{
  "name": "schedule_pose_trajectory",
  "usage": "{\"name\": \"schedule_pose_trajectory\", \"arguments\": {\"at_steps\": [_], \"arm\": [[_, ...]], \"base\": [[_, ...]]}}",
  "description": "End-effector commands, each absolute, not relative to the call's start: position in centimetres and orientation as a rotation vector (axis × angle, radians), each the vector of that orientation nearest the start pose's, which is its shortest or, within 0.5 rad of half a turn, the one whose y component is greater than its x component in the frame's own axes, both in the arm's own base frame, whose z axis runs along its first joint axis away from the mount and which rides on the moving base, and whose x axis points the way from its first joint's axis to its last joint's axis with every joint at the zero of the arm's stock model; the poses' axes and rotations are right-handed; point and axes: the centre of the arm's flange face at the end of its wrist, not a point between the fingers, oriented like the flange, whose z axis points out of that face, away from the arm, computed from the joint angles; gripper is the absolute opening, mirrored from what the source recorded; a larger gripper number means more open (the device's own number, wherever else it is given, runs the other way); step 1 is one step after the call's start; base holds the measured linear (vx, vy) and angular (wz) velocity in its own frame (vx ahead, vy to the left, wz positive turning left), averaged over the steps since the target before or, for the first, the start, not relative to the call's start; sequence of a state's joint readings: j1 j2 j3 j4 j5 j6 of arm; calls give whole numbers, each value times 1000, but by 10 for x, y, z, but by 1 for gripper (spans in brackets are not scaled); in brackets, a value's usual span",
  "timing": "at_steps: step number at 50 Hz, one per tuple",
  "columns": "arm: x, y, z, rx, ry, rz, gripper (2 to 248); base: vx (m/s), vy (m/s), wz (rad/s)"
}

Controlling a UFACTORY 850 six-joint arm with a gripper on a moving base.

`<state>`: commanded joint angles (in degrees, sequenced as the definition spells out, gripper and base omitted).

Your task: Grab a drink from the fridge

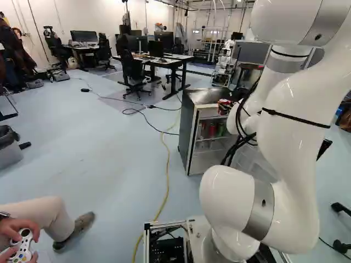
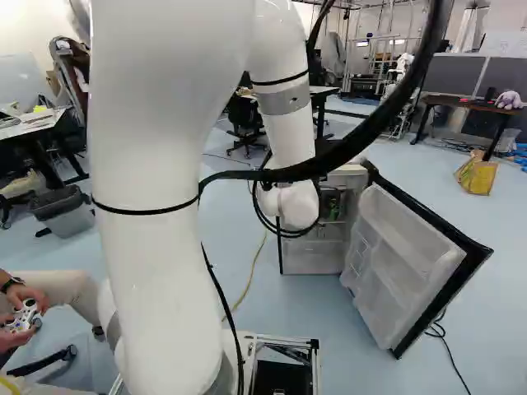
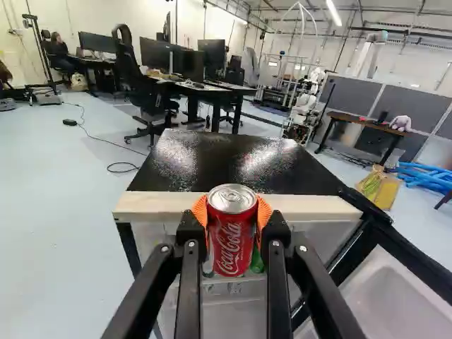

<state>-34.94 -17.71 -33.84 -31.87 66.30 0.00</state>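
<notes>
Fingers (image 1: pixel 233 101) clamped on upright red can (image 3: pixel 232 244); arm (image 1: pixel 293 126) bent, reaching forward near open fridge (image 1: pixel 187 129).

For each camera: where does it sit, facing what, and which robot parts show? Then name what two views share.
Left base view: left behind the arm, looking ahead at the fridge; arm at right.
Right base view: right behind the arm, facing the open fridge door; arm at left.
Wrist view: on the wrist, looking along the gripper, shut on a red can.
Base views share the fridge.
</notes>
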Motion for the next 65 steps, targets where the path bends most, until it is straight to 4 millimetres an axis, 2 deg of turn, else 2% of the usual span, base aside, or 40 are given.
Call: {"name": "schedule_pose_trajectory", "arguments": {"at_steps": [55, 65], "arm": [[441, -235, 397, -2590, -164, -2113, 88], [449, -237, 398, -2605, -168, -2100, 88]], "base": [[0, 0, 0], [0, 0, 0]]}}
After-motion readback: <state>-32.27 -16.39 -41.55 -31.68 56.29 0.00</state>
